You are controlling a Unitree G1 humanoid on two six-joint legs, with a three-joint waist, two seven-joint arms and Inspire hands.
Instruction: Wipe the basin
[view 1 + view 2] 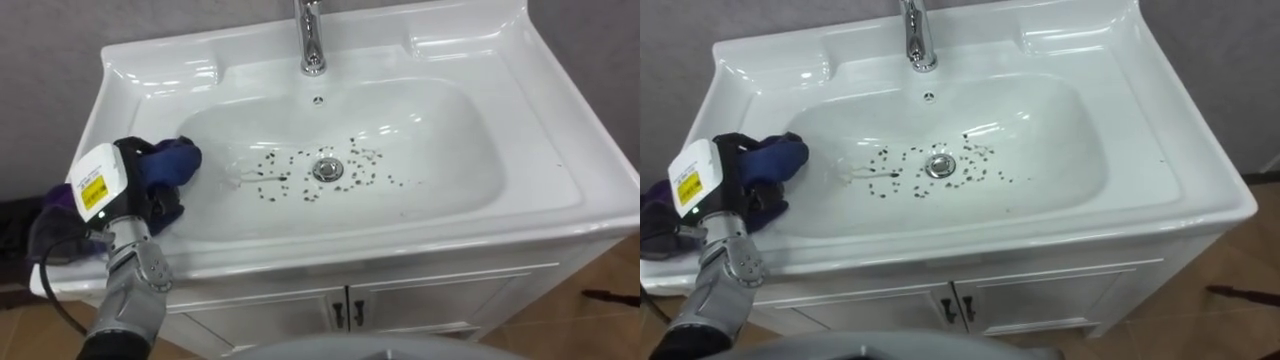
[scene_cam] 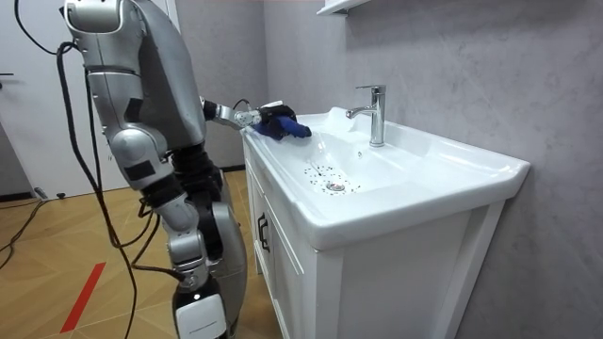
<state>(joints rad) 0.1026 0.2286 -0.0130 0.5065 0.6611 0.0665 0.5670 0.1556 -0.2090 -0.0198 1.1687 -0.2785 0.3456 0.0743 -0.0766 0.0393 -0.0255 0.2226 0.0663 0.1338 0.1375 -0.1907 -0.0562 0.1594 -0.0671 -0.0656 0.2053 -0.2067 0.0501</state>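
Left eye view: left hand point(image 1: 148, 195) clutches half-hidden cloth point(image 1: 178, 160).

1. Basin point(image 1: 520, 150), set on top of a cabinet point(image 1: 430, 300); a wall point(image 2: 452, 56) is seen directly behind it.
2. Faucet point(image 1: 312, 40), mounted upright at the middle of the rear rim, with the overflow hole point(image 1: 318, 100) placed just below it in the bowl's back wall.
3. Drain point(image 1: 327, 168), located at the centre of the bowl floor, in line with the faucet.
4. Specks point(image 1: 275, 182), scattered on the bowl floor around the drain.
5. Cloth point(image 1: 172, 160), held in the left hand point(image 1: 135, 195) at the bowl's left edge, well apart from the drain.
6. Robot, positioned at the basin's left front corner.
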